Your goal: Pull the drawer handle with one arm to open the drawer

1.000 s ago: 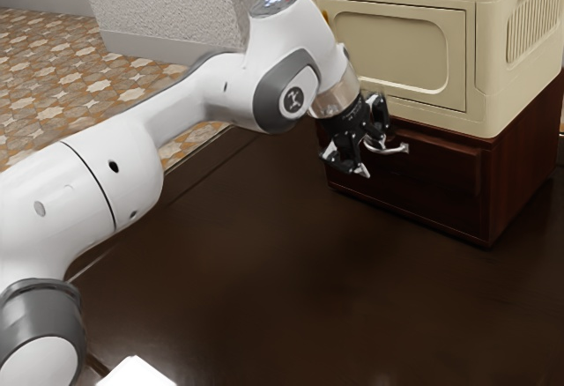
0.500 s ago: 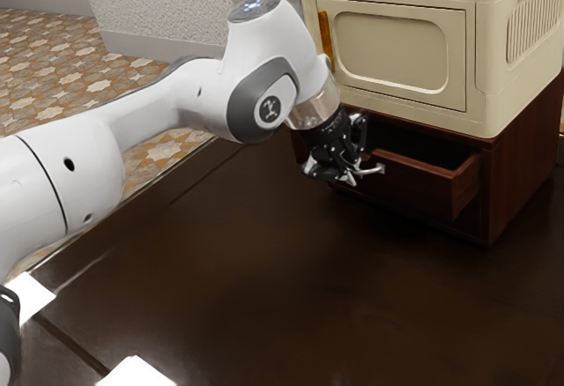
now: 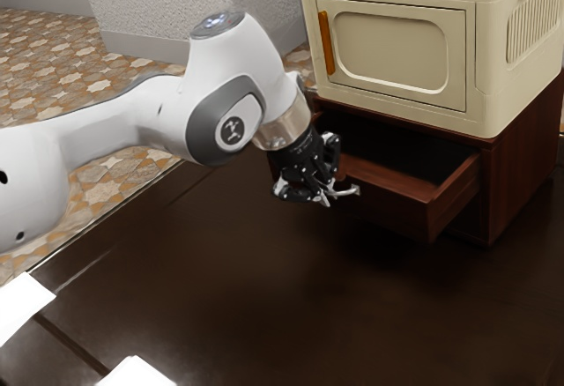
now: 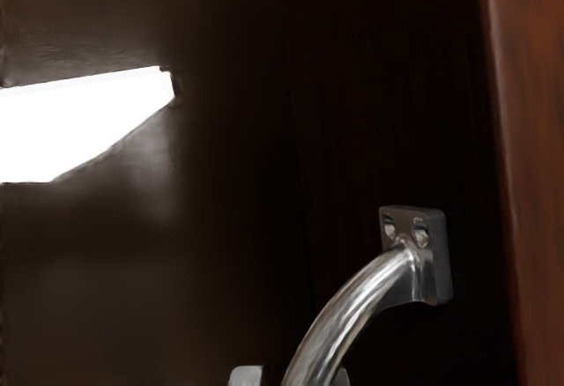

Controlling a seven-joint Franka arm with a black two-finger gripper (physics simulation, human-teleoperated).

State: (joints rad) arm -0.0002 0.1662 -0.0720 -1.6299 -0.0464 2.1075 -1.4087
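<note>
Drawer open, part way at least: the reddish-brown wooden drawer (image 3: 392, 201) stuck out from the dark brown wooden cabinet (image 3: 525, 157), its dark inside showing behind the front panel. Curved silver metal handle (image 3: 345, 192) was on the drawer front, out over the dark brown counter (image 3: 264, 302), clear of the cabinet body. My jaws were clamped on it, one each side of the bar; in the wrist view its square mounting plate (image 4: 434, 258) sat flat on the panel. Cream plastic box (image 3: 397, 47) was on top of the cabinet, out of the drawer's way.

Done, as I judged it: grasp, and most of the pull. Left: maybe a bit more straight pull, then release. Full travel couldn't be told. Main risk looked like slipping off the smooth bar if I pulled crooked.
</note>
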